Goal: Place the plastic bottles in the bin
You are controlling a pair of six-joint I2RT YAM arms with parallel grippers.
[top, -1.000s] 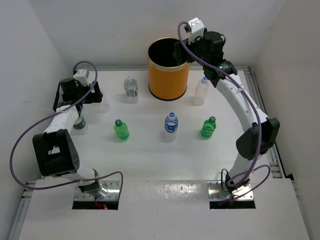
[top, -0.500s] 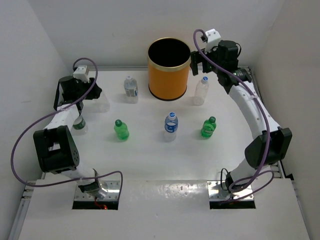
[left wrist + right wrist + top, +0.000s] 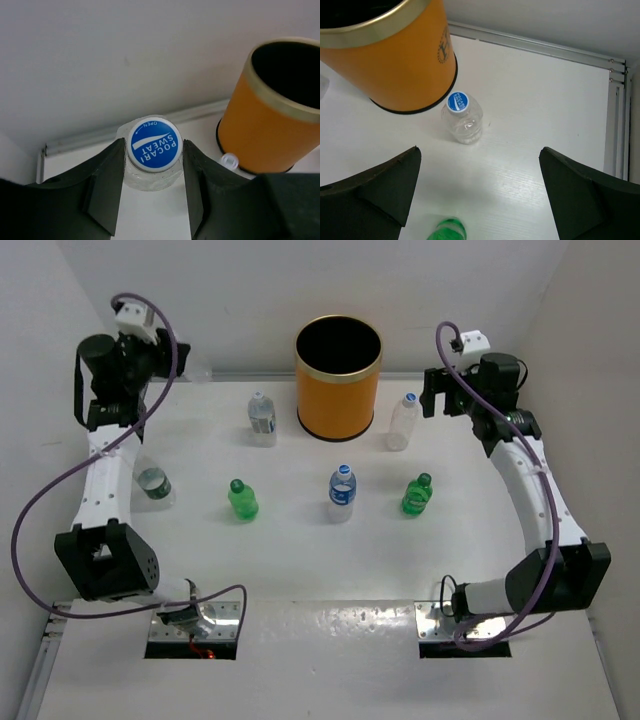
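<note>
Top external view, with both wrist views; items run from largest to smallest. The orange bin (image 3: 338,405) stands upright at the back centre of the table (image 3: 300,570), its gold-rimmed mouth open. Its inside is too dark to show any contents.

The left gripper (image 3: 152,156) is high at the far left, well apart from the bin. It is clamped on the held bottle (image 3: 152,147). Both fingers (image 3: 107,185) press the shoulder just under the blue cap, and the bottle lies nearly level between them.

The right gripper (image 3: 478,152) hovers with its jaws spread wide and nothing between them. It is above the clear bottle (image 3: 462,120), which stands just beside the bin's base.

5 more bottles rest on the table:
- the back bottle (image 3: 262,418), left of the bin
- the far-left bottle (image 3: 152,485), which looks tilted
- the centre bottle (image 3: 342,492)
- the left green bottle (image 3: 241,499)
- the right green bottle (image 3: 417,494)

Judged from their small size and thin clear walls, the bottles are probably light, smooth and easily dented at mid-body. The neck and shoulder below the cap should be the stiffest part. That makes them the best place to grasp, with modest closing force.
</note>
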